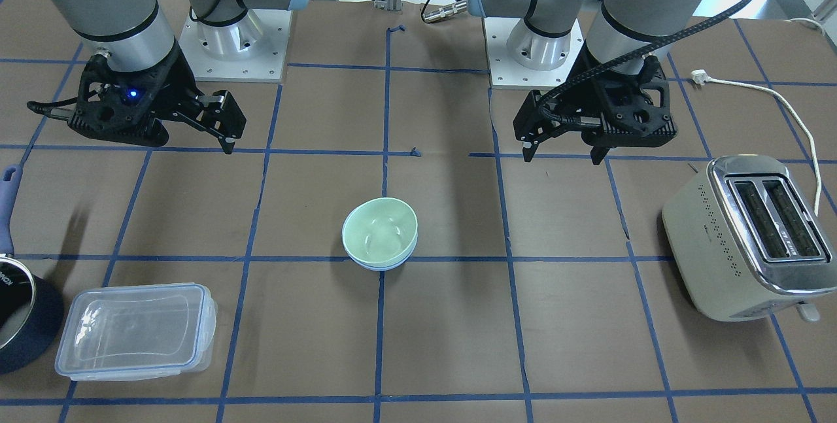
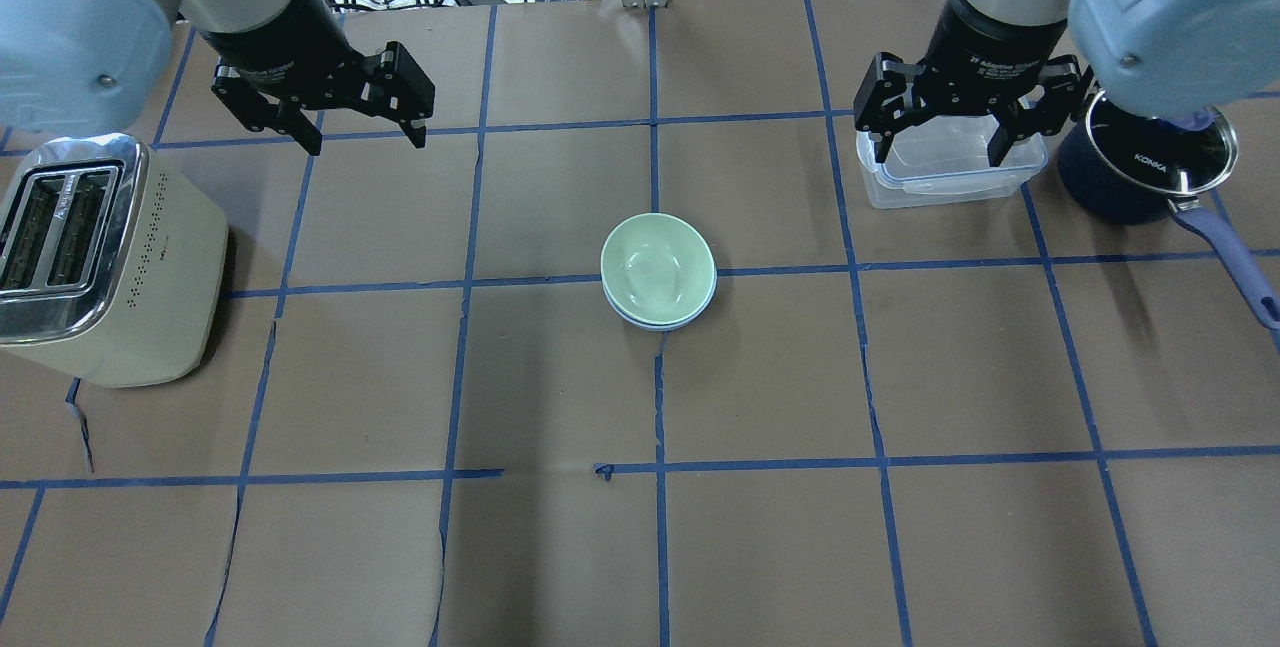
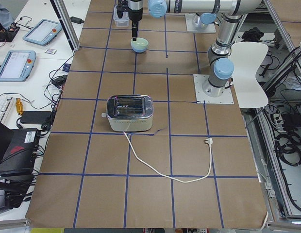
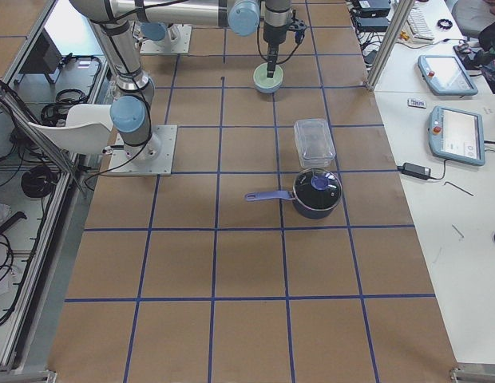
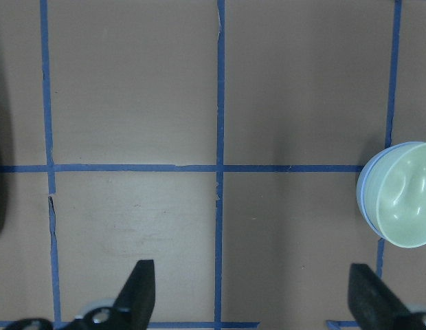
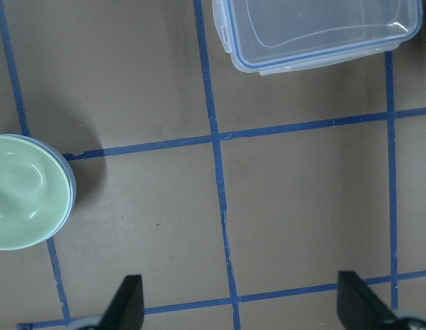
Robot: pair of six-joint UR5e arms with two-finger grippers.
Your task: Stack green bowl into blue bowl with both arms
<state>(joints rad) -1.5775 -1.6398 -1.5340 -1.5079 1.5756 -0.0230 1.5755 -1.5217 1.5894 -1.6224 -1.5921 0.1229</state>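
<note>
My counter (image 2: 800, 547) is brown paper crossed by a blue tape grid (image 2: 655, 157). A toaster (image 2: 100, 257) stands at my left end, and a clear container (image 2: 950, 172) and a navy pot (image 2: 1140, 177) at my right. My left fingers (image 2: 410, 112) hang spread wide above the counter, empty. My right fingers (image 2: 882, 132) are just as wide and empty, near the clear container. The green bowl (image 2: 655, 262), pale and glossy, sits nested upright in the blue bowl (image 2: 640, 320) at the centre, well apart from both.
</note>
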